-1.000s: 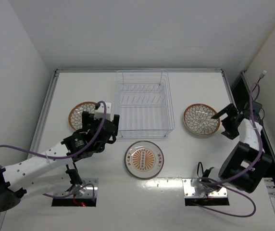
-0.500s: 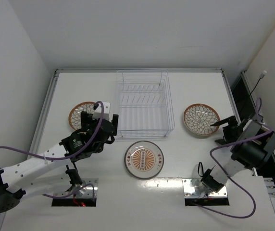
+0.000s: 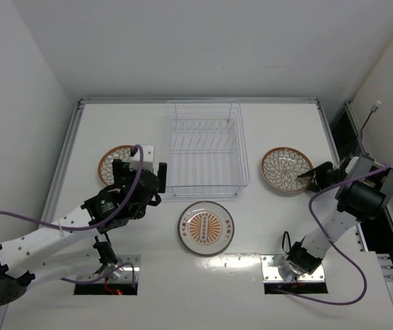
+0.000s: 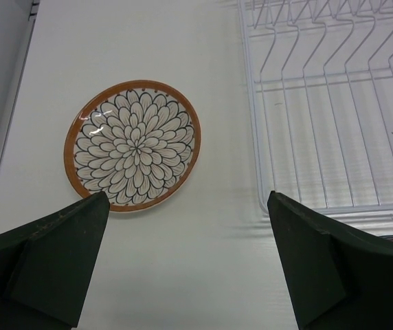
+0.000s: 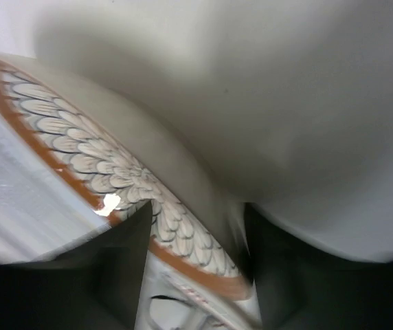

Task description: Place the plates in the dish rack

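Brown-rimmed, the right plate lies on the bench right of the dish rack, its right edge seemingly between the fingers of the right tool; blur hides whether they pinch it. The left tool hangs wide open just near of the left plate.

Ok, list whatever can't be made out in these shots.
- Top view: the left hand covers the right part of the left plate.
- Right wrist view: blurred, so it is unclear whether the right hand grips the rim of the right plate.
- Left wrist view: the dish rack is cut off by the top and right edges.
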`<control>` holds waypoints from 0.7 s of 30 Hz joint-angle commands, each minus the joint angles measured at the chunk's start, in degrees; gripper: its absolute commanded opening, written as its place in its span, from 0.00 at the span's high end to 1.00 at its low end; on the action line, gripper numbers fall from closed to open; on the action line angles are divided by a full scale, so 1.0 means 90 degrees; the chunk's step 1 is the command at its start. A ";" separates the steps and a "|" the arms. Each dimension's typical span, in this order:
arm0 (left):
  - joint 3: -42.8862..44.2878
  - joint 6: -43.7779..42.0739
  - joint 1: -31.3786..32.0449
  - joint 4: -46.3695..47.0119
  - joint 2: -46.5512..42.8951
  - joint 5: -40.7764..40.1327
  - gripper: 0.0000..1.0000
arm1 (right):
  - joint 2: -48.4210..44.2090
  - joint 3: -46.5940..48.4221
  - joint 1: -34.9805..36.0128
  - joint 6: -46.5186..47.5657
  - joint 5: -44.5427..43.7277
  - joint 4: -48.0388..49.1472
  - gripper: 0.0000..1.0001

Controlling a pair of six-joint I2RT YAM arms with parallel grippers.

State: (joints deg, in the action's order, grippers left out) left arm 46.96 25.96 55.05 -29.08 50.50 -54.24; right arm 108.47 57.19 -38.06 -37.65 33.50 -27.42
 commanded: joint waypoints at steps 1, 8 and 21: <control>0.0026 0.0026 -0.0062 0.0106 -0.0152 -0.0116 0.00 | 0.0146 0.0344 0.0157 0.0199 -0.0148 0.0097 0.67; 0.0026 0.0026 -0.0062 0.0106 -0.0211 -0.0116 0.00 | -0.0244 0.0073 0.0216 0.0257 -0.0216 0.0165 1.00; 0.0026 0.0026 -0.0062 0.0165 -0.0015 -0.0058 0.00 | -0.3332 0.3123 0.3045 -0.0075 -0.4441 -0.1473 1.00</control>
State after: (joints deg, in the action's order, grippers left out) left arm 46.96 25.96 55.02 -29.06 50.24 -54.37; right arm 81.01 73.87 -17.26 -36.03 2.92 -41.34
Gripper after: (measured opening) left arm 1.000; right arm 0.066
